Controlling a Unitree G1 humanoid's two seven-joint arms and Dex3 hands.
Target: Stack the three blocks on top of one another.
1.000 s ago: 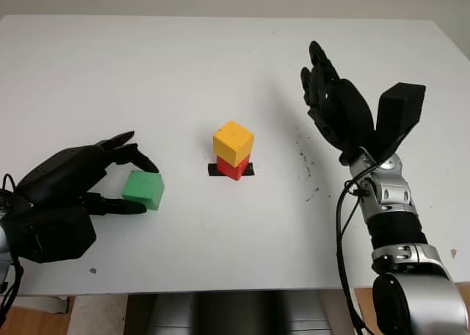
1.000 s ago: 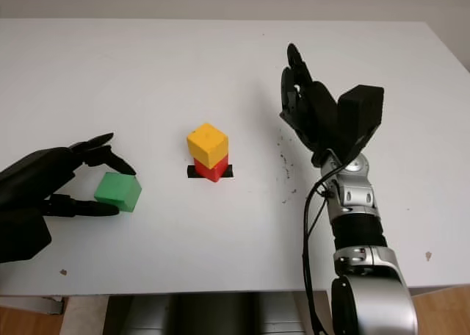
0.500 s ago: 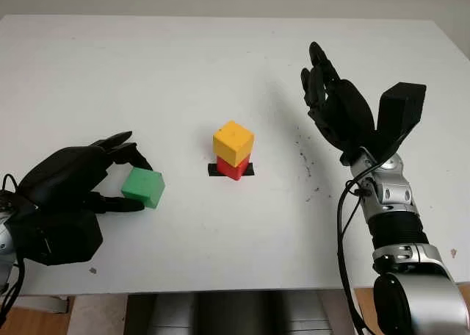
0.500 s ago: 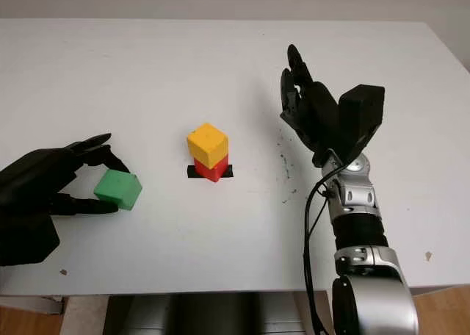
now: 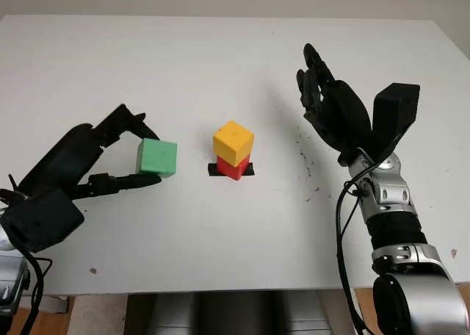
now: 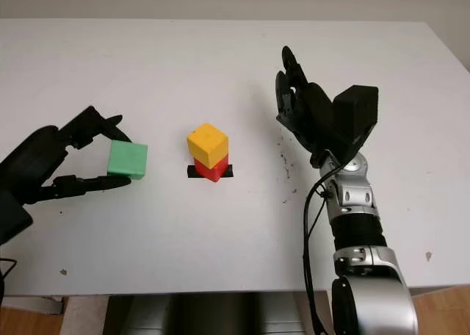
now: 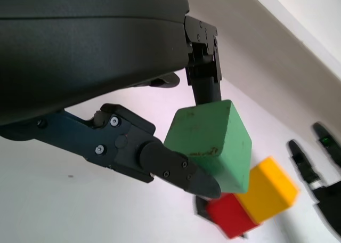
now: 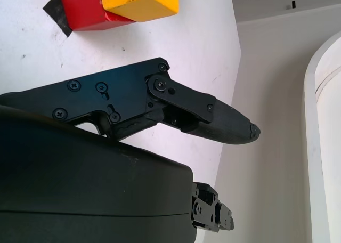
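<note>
Green block [image 5: 157,158] was pinched between the fingers of the left robot hand [image 5: 110,159] and held clear of the white counter [image 5: 183,63], just to the left of the yellow block [image 5: 233,142], which was seen stacked a little askew on the red block [image 5: 233,168] over a strip of black tape [image 5: 217,170]. The placing of the third block was judged to be the step in hand, so a carry rightward and upward, until the green block was squared over the yellow top, was called for before any lowering and release. Well to the right of the stack, the right robot hand [image 5: 332,111] was raised above the counter, open and holding nothing.
</note>
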